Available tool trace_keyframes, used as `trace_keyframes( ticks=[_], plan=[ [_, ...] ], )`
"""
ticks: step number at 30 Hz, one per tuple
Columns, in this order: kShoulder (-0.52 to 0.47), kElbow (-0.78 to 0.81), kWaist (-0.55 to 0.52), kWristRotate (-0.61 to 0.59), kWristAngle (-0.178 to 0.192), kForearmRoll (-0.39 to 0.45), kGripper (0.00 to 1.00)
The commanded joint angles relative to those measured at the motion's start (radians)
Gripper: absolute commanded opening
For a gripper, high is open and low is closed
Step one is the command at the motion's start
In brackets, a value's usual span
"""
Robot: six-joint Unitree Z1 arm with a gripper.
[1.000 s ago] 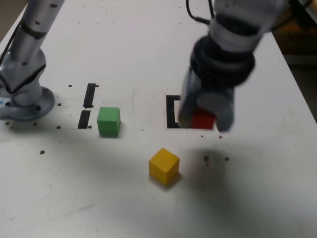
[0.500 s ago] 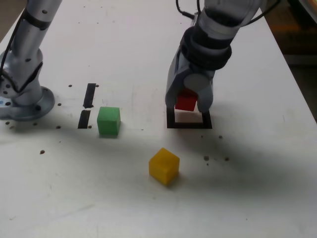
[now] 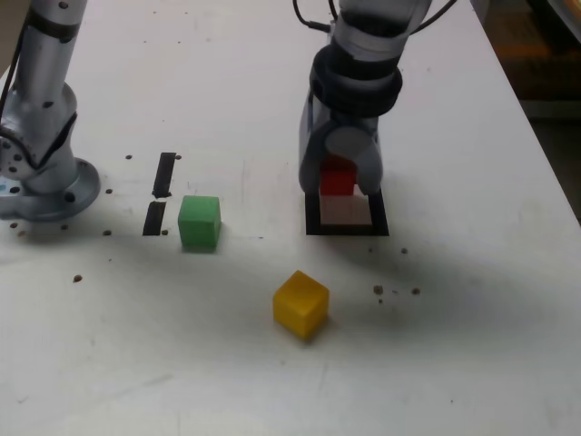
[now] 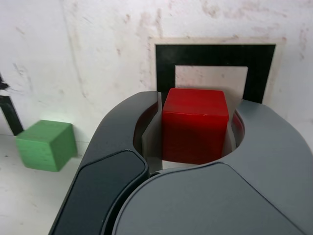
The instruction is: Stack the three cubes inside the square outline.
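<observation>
- Your gripper (image 3: 339,178) is closed down to one cube's width, with the red cube (image 3: 337,175) clamped between its two fingers (image 4: 122,147).
- In the wrist view the red cube (image 4: 195,124) fills the gap completely, each finger pressed flat against one of its side faces, and its front face sits about level with the fingertips.
- In the exterior view you can see the red cube near the centre of the frame, slightly right and above the middle, half hidden behind the grey fingers.
- The square outline (image 3: 314,214) lies just below the gripper in that frame; the held cube sits over the outline's upper edge, and whether it touches the table you cannot tell.
- In the wrist view the square outline (image 4: 165,63) shows in the upper middle, its pale centre directly behind the red cube.
- The green cube (image 3: 199,222) rests on the white table (image 3: 472,318) at the left of the exterior view, well apart from the outline and just beside two short black bars (image 3: 161,193).
- The yellow cube (image 3: 300,303) sits lower centre of the exterior view, turned corner-on, apart from the outline.
</observation>
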Motion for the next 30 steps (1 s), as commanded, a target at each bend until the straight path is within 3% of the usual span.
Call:
trace_keyframes(
  ticks=[1, 12, 15, 18, 26, 30],
  plan=[
    [0.012, 0.004, 0.001, 0.003, -0.013, -0.017, 0.19],
    [0.028, 0.025, 0.004, 0.006, -0.013, -0.062, 0.19],
    [0.03, 0.03, 0.004, 0.007, -0.014, -0.074, 0.24],
    [0.031, 0.035, 0.005, 0.008, -0.014, -0.075, 0.35],
    [0.026, 0.048, 0.009, 0.02, -0.014, -0.063, 0.9],
    [0.009, 0.044, 0.009, 0.023, -0.013, -0.042, 0.99]
  ],
)
